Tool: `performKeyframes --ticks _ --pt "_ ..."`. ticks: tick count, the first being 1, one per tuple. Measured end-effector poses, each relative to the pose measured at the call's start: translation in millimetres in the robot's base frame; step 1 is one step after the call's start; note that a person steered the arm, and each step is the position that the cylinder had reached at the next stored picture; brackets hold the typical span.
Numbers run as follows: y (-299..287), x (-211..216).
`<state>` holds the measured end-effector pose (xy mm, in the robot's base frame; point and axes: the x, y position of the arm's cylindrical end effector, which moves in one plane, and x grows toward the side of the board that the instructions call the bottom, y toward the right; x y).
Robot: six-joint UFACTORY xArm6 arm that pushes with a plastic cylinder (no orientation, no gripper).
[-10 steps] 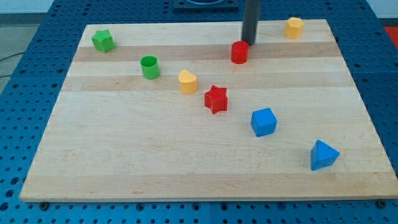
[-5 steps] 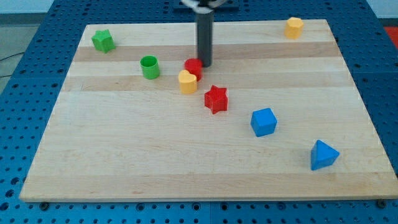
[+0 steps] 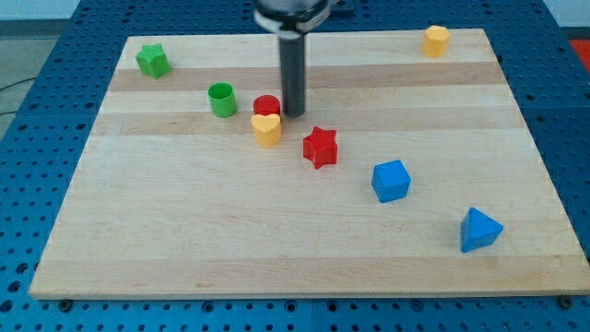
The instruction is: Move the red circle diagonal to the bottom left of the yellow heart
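The red circle (image 3: 267,105) stands on the board just above the yellow heart (image 3: 266,129) and touches its top edge. My tip (image 3: 293,112) is down on the board right beside the red circle, on its right side, and up and to the right of the yellow heart. The dark rod rises from there toward the view's top.
A green cylinder (image 3: 221,99) stands left of the red circle. A red star (image 3: 320,147) lies lower right of the heart. A green star (image 3: 152,60) is at top left, a yellow block (image 3: 436,40) at top right, a blue cube (image 3: 391,180) and blue triangle (image 3: 478,230) at lower right.
My tip swept left from the board's top middle, pushing the red circle left and down against the yellow heart. The heart has shifted left and down a little.
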<state>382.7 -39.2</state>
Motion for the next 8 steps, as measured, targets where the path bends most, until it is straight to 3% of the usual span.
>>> performKeyframes --ticks 1,2,3,4,6,7,8 --pt "-44.4 32.4" --pt "-29.5 34.7" --pt "29.9 10.4" --pt "-9.9 -15.8" --pt "-105.8 24.0" --pt "-84.7 3.9" --pt "-117.3 8.0"
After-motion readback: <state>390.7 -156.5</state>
